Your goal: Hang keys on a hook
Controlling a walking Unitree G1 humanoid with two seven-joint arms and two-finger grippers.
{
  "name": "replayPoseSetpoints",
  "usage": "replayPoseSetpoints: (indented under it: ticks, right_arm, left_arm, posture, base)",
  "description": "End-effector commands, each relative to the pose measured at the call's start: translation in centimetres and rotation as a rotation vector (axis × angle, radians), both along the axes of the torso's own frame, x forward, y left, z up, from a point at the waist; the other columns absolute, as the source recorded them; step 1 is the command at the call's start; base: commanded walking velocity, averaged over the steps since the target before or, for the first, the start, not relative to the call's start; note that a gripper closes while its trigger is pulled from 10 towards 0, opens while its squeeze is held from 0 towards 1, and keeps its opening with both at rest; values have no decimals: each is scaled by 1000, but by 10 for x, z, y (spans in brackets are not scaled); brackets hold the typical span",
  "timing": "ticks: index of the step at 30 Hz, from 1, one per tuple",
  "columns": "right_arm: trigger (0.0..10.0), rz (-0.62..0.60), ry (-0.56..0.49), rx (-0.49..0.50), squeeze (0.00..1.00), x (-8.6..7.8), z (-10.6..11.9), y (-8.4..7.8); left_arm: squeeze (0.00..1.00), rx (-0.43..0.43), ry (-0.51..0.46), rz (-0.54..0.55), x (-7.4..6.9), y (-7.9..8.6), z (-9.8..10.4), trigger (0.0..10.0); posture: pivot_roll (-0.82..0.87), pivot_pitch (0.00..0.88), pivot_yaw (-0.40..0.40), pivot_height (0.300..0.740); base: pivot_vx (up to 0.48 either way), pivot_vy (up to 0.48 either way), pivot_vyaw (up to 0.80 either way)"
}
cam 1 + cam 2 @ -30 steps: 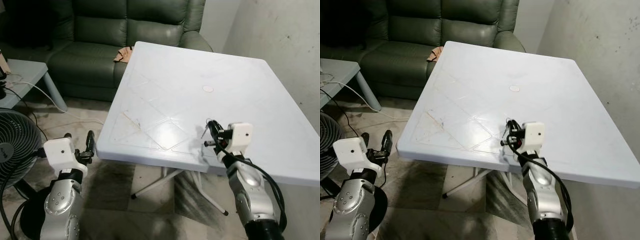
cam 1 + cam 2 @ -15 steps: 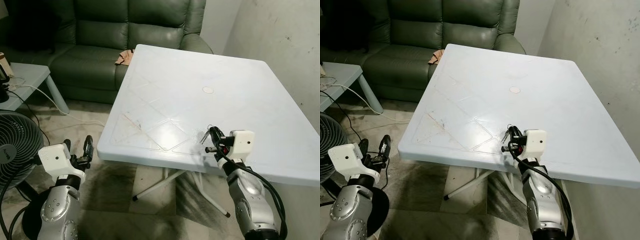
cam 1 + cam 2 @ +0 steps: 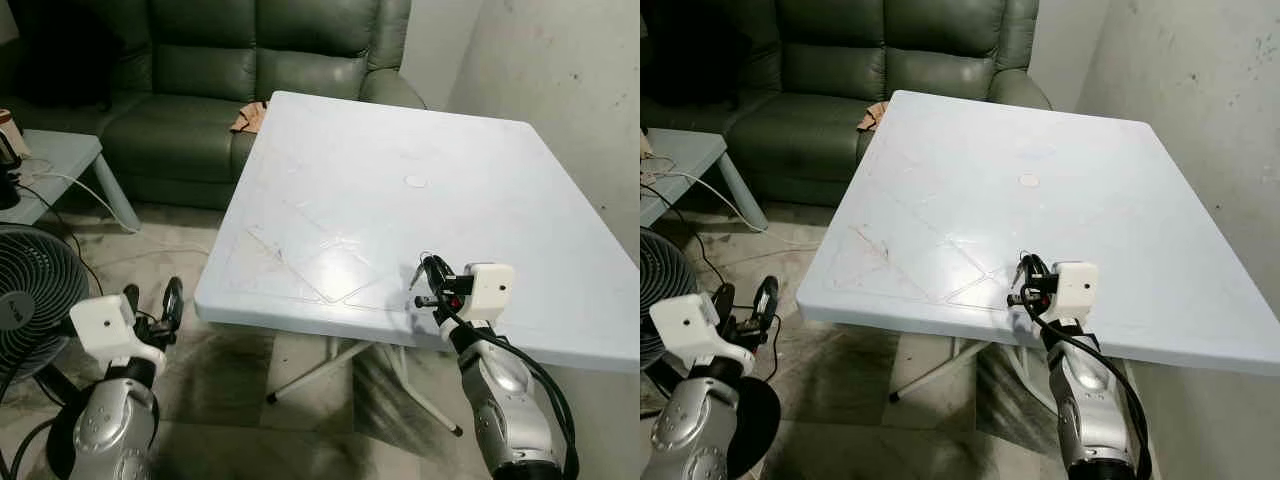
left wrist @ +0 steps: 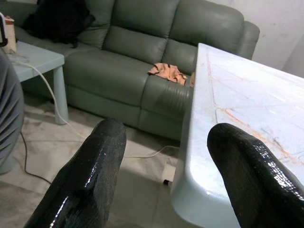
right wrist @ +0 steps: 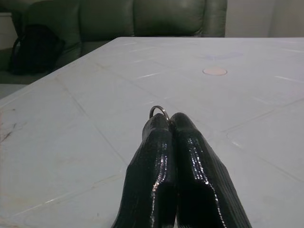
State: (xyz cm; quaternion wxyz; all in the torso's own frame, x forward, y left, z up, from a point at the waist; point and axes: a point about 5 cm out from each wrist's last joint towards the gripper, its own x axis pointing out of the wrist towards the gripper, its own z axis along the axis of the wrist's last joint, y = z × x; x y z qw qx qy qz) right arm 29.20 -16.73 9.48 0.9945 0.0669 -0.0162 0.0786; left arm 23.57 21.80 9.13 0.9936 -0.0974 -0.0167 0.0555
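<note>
My right gripper [image 3: 432,279] is shut on the keys [image 3: 418,269], held just above the front right part of the white plastic table [image 3: 330,200]. In the right wrist view the two black fingers [image 5: 175,156] are pressed together and a metal key ring [image 5: 158,110] sticks out from their tips. My left gripper [image 3: 150,305] hangs open, low beside the table's front left corner, with nothing between its fingers [image 4: 90,180].
A green sofa [image 3: 200,90] with an orange cloth [image 3: 247,113] stands behind the table. A fan [image 3: 30,300] and a light side table [image 3: 55,165] with a white cable [image 3: 95,190] are on the left. A wall [image 3: 560,80] runs along the right.
The camera has shifted slightly. My right gripper still holds the keys over the table's front edge. The left arm has sunk a little lower.
</note>
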Motion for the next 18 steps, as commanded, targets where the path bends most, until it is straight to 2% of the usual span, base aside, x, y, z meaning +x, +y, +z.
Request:
replayPoseSetpoints:
  ticks: [1, 10, 18]
  right_arm:
    - [10000, -11, -3, 7, 0, 1, 1, -2]
    - [10000, -19, -20, 13, 0, 0, 5, 0]
    - [10000, -11, -12, 8, 0, -1, 3, 1]
  left_arm:
    - [0, 0, -16, -5, 1, 2, 4, 10000]
    - [0, 8, -28, -43, 12, 1, 9, 10000]
    - [0, 10, -31, -42, 13, 0, 9, 10000]
  posture:
    - [-69, 0, -22, 732]
    - [-102, 0, 3, 732]
    - [-94, 0, -8, 732]
  base:
    - [0, 0, 0]
    - [0, 0, 0]
    - [0, 0, 0]
